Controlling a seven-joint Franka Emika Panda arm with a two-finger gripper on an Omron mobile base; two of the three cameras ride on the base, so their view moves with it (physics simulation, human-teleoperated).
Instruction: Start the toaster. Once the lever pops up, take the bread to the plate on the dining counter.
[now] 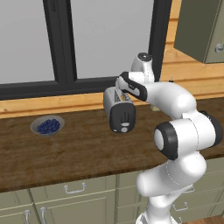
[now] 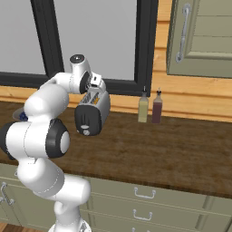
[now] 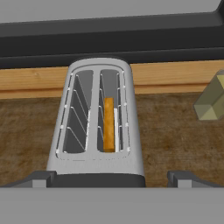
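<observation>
The toaster (image 1: 119, 109) stands on the dark wood bench (image 1: 78, 148) below the window, its rounded black end panel facing the cameras, with the small grey lever (image 1: 124, 119) above the pale round dial (image 1: 124, 129) on that panel. In the hand view the toaster (image 3: 98, 127) is seen from above, both slots open to the camera; the bread (image 3: 108, 124) sits upright on edge in the slot at 3 o'clock of the pair, while the slot at 9 o'clock shows bare wire guides. The gripper (image 3: 112, 179) hovers above the toaster's near end with its jaws spread wide, gripping nothing; one dark fingertip (image 3: 37, 178) stands at 8 o'clock of the toaster and the other at 4 o'clock, both apart from the metal body. In the left base view a grey bowl of blue berries (image 1: 47, 126) rests on the bench at 9 o'clock of the toaster, well apart. In the right base view two bottles (image 2: 150, 108) stand side by side against the wall at 3 o'clock of the toaster (image 2: 92, 112).
</observation>
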